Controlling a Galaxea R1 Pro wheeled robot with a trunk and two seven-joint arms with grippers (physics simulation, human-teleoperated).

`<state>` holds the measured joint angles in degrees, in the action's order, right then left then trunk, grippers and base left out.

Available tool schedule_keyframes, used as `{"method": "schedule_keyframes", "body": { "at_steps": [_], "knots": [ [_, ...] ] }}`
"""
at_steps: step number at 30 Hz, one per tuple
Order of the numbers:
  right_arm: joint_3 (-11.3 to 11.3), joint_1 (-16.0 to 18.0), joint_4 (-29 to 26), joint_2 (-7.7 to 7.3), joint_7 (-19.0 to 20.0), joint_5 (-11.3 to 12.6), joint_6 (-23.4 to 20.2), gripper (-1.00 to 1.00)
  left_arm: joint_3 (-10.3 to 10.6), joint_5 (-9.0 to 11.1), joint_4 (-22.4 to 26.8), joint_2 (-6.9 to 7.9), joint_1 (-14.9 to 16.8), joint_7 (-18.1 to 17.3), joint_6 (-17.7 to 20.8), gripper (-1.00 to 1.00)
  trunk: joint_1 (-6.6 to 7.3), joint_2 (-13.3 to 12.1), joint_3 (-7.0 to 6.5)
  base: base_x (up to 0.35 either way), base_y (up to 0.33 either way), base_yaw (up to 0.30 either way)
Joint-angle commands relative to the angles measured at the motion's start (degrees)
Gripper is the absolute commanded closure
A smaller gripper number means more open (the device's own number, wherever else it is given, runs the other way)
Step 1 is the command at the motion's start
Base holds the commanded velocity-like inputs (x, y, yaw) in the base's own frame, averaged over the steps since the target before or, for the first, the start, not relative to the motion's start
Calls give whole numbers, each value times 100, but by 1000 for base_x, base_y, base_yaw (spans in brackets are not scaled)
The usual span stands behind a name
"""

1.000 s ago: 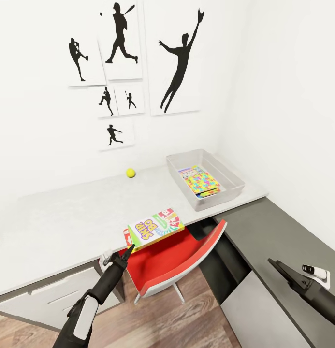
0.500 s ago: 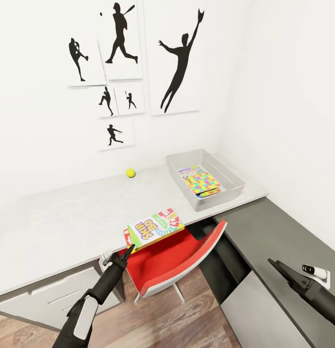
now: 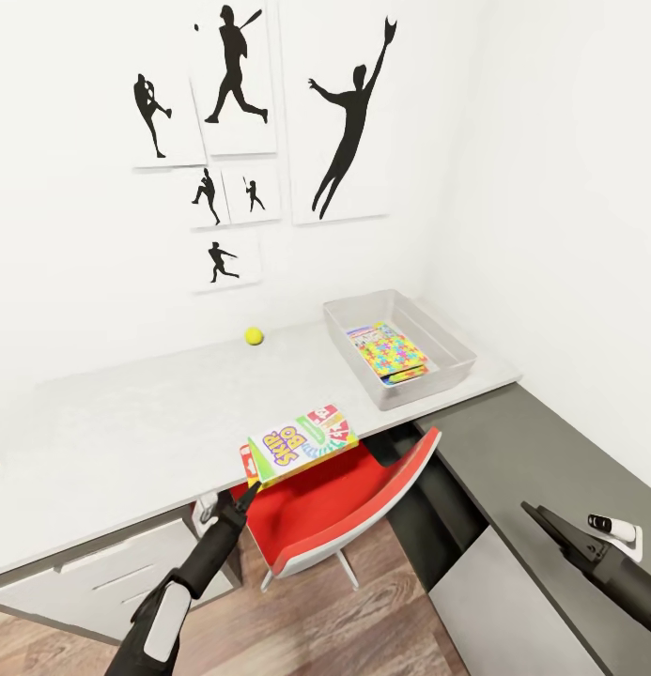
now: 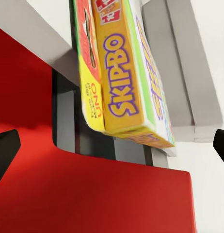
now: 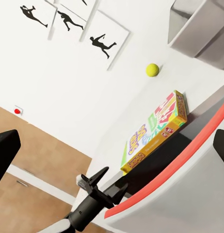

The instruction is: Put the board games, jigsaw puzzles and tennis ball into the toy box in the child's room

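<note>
The Skip-Bo board game [image 3: 302,441] lay flat at the front edge of the bench [image 3: 109,441], its near long side jutting past that edge above the red chair [image 3: 339,512]. It looked like a light, stiff cardboard box with a glossy, probably slippery skin. You would likely have done best to pinch it across its thin depth at the overhanging side, where one finger could pass underneath. A hard squeeze might have dented the card, and a hold far from its middle might have let it swing.

Your left end effector [image 3: 248,492] sat just below and in front of the box, fingers spread apart, touching nothing. In the left wrist view the box's yellow edge [image 4: 119,82] lay between the two dark fingertips at the frame's sides.

Your right end effector [image 3: 543,518] hung well away from the box, low beside the dark lower counter [image 3: 513,451]. In its wrist view its fingertips stood wide apart and empty.

Beyond the box, the tennis ball [image 3: 255,335] rested near the wall. The toy box [image 3: 452,355] stood at the bench's far end from the ball, holding two colourful jigsaw puzzles, one on top of the other. Anything beneath those puzzles was hidden. The bed and the other games were out of frame, and the bench's end farthest from the toy box was cut off.
</note>
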<state>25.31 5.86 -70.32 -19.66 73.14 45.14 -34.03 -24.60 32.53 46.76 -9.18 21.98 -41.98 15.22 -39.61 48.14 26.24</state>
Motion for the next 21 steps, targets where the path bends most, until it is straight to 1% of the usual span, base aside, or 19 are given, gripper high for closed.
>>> {"method": "schedule_keyframes", "body": {
  "at_steps": [1,11,18,21],
  "knots": [
    [0,3,1,-2,7,25,-51,-100,-29,27,-9,-6,7,-22,47,-100,-1,5,6,0,0,0],
    [1,3,1,-2,7,29,-51,-100,-45,25,-43,-15,21,-21,-137,-100,-1,5,6,13,-6,0],
    [3,3,1,-2,7,30,-51,-100,-45,18,-44,-30,25,-8,-176,-100,-1,5,6,146,-134,0],
    [2,3,1,-2,7,30,-51,-100,-37,12,-44,-36,25,-5,-247,-100,-1,5,6,71,-77,0]
  ]
}}
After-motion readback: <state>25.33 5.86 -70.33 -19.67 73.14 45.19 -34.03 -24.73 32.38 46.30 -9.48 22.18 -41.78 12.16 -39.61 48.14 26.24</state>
